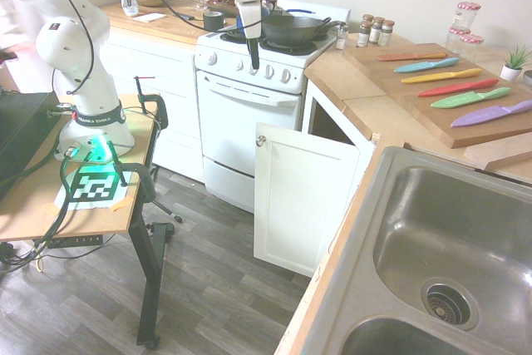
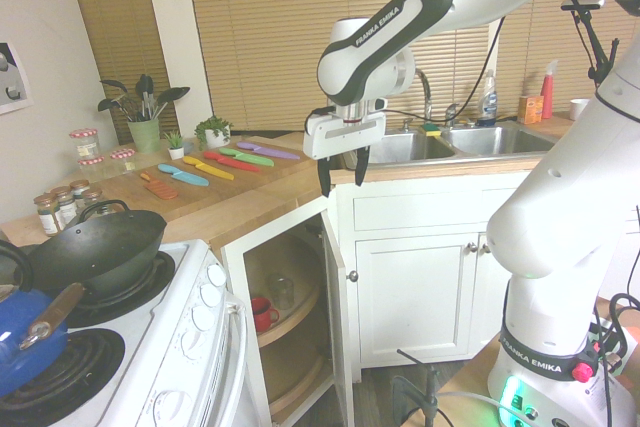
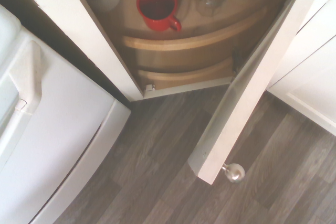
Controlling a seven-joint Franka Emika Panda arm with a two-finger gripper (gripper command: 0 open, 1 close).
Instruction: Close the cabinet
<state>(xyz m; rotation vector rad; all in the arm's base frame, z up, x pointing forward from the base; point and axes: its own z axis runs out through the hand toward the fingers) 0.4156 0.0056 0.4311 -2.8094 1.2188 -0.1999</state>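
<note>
Cabinet, white with a recessed-panel door and round silver knob, stood ajar between the oven and sink above grey wood-grain flooring; the gripper's fingers were spread.

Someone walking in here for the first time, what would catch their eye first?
Probably the white cabinet door standing open at the corner between stove and sink, a red mug on a shelf inside. Next, the row of brightly coloured knives on the wooden board, and the robot's gripper hanging open above the cabinet area, holding nothing.
</note>
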